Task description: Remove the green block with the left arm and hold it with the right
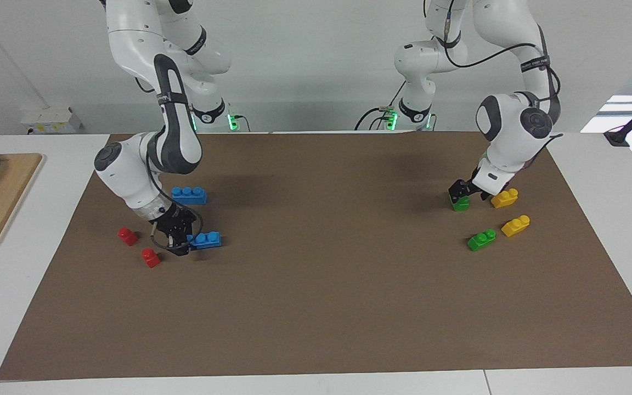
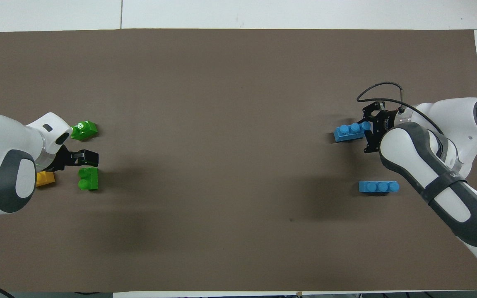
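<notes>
Green block (image 1: 460,203) lies on the counter's brown mat (image 1: 327,307), just beside a yellow brick (image 1: 504,197); the left gripper (image 1: 467,190) hangs spread above it. Right gripper (image 1: 183,241) clamps a blue brick (image 1: 206,240).

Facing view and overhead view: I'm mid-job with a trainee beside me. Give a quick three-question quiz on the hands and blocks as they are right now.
1. True or false: the left hand holds a yellow block.
2. Multiple choice: how many green blocks are on the brown mat? A) one B) two C) three
3. Short answer: what is the right hand shut on?

Key
1. False.
2. B. One is at the left hand, the other lies farther from the robots.
3. A blue block with three studs.
</notes>
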Tool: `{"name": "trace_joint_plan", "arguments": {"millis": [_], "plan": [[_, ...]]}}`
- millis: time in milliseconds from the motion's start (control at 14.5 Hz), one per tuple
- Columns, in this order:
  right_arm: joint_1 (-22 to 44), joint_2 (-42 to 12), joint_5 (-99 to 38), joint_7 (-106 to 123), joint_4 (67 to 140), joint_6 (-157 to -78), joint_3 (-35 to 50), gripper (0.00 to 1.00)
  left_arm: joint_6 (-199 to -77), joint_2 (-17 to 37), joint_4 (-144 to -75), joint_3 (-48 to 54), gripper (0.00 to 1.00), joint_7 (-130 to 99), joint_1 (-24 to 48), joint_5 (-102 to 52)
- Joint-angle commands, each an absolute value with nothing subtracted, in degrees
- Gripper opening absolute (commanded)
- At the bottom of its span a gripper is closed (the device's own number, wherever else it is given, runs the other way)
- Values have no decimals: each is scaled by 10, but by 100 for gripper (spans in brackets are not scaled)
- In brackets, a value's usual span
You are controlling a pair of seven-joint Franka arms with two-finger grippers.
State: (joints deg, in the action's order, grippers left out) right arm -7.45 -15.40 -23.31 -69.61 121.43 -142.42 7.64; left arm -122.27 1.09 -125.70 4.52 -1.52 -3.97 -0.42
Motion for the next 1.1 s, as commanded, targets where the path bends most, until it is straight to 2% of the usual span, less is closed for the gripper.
{"name": "trace_joint_plan", "arguments": {"millis": [0, 621, 690, 759, 828, 897, 1034], "plan": [[-75, -135, -232, -697, 1234, -1435, 80, 0, -1174, -3, -1229, 45, 100, -27, -36, 6], [-74, -134, -232, -696, 1245, -1448, 80, 0, -1057, -9, -1122, 46, 100, -25, -34, 6], [-74, -134, -232, -698, 1245, -1448, 80, 5, -1034, -6, -1101, 47, 100, -25, -34, 6], [-74, -134, -232, -697, 1244, -1447, 80, 52, -1020, -7, -1090, 47, 100, -25, -34, 5], [-74, -134, -232, -698, 1243, -1445, 80, 81, -1007, -11, -1080, 47, 100, -25, -34, 5], [-74, -134, -232, -698, 1242, -1443, 80, 96, -994, -13, -1072, 48, 100, -25, -33, 5], [-74, -134, -232, -698, 1240, -1437, 80, 99, -965, -11, -1034, 49, 100, -25, -33, 5]]}}
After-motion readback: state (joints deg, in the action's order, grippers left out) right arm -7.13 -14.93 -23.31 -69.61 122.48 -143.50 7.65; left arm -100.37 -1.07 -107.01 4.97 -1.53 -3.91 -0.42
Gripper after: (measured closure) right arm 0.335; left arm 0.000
